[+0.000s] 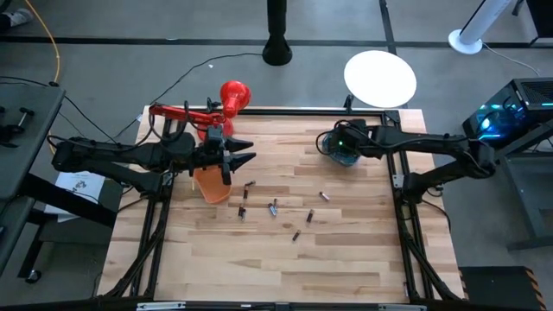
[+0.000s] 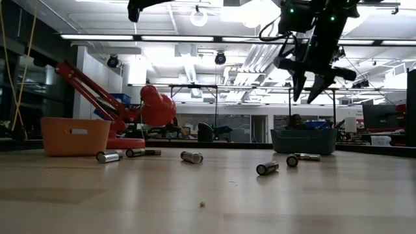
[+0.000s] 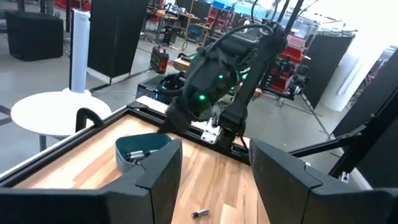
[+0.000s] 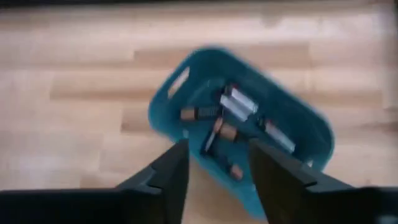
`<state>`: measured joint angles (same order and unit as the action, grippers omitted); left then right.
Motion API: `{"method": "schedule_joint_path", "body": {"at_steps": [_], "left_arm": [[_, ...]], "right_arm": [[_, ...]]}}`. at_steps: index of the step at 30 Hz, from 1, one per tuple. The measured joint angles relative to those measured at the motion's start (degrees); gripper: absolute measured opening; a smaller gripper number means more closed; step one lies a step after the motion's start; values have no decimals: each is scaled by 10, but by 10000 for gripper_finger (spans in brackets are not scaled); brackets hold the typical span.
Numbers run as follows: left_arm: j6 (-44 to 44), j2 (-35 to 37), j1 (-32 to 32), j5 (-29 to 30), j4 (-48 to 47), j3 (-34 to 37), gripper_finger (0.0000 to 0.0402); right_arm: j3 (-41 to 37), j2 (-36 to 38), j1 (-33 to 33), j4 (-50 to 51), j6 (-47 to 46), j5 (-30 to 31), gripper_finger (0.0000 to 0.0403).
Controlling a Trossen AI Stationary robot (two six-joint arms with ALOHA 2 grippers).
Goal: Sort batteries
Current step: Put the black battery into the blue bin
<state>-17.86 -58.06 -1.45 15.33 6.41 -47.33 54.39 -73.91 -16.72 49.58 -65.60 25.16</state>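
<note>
High view. Wooden tabletop (image 1: 346, 250) with an orange bin (image 1: 212, 183) near the left edge and a teal bin (image 1: 342, 152) toward the far right. Left pincer (image 1: 239, 156) hovers above the orange bin, fingers spread, holding nothing. Right pincer (image 1: 331, 143) hangs over the teal bin; nothing held. About eight loose batteries (image 1: 275, 207) lie scattered mid-table between the two bins, the leftmost close beside the orange one.

Low view. Loose batteries rest on their sides in a row across the tabletop; one sits just beside the orange bin (image 2: 75, 136). A red lamp-like arm (image 2: 117, 104) stands behind it. One pincer (image 2: 309, 83) hangs released high above the teal bin (image 2: 303, 140).

Left wrist view. Left pincer's fingers (image 3: 163, 171) parted, empty. Teal bin (image 3: 142, 149) and the right arm (image 3: 224, 74) lie ahead; one stray battery (image 3: 199, 213) on the wood.

Right wrist view. Right pincer released, directly over the teal bin (image 4: 186, 78), which holds roughly seven batteries (image 4: 237, 104).

Status, judged: partly sorted. Several deposited in teal; orange bin's contents cannot be told; about eight remain to collect.
</note>
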Motion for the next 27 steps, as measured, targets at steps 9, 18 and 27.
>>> {"method": "schedule_joint_path", "body": {"at_steps": [9,18,27], "left_arm": [[0,0,0,0,-55,0,179],[-15,0,0,-10,-62,0,179],[-5,0,0,-62,-78,0,179]], "right_arm": [[1,-9,165,-85,37,-188,196],[1,-135,285,-187,-268,-186,195],[53,-278,320,-194,-394,-191,195]]}}
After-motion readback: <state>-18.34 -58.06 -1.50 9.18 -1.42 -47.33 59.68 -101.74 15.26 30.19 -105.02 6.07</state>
